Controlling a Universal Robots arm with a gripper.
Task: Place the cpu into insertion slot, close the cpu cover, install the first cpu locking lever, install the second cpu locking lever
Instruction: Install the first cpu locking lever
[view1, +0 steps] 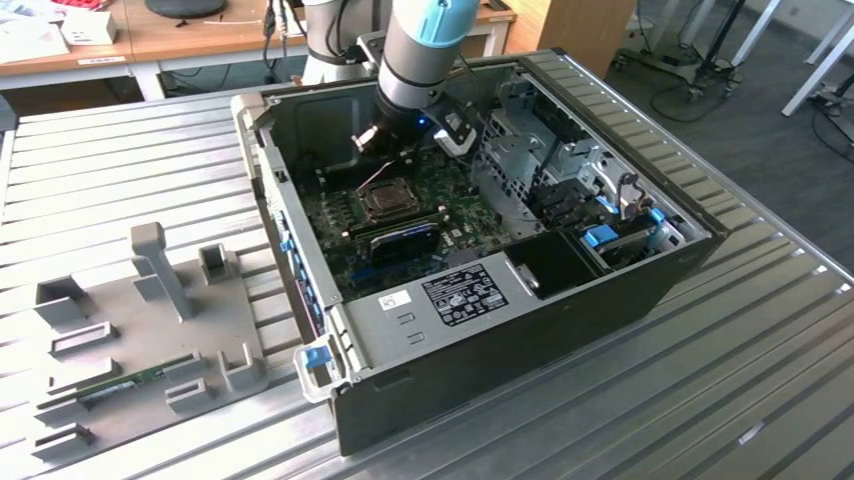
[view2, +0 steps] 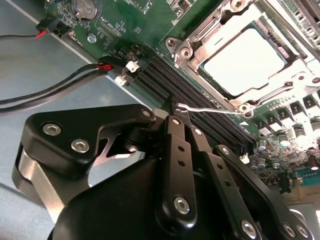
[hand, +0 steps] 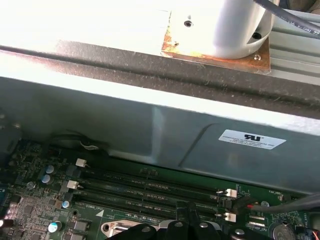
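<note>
The computer case (view1: 534, 330) lies with its side uncovered on the slatted metal table (view1: 641, 420), and the arm reaches inside it. In the case there is the green board with the insertion slot (view1: 390, 200). One cpu (view2: 245, 60) sits flat in this slot, and the cpu cover (view2: 215, 37) lies closed around its pale face.

In the second wrist view the gripper (view2: 179, 112) has its jaws drawn narrow, pinching the bent end of one thin locking lever (view2: 215, 110) just above the long black memory slots (view2: 165, 80).

Beside the case, on the exterior view's left, a grey fixture plate (view1: 200, 340) holds one memory stick (view1: 127, 383).

Labels: one black-and-white label (view1: 465, 293) and one small white sticker (view1: 396, 298) inside the case, and one white label (hand: 252, 139) on its wall. Their print I cannot read.
</note>
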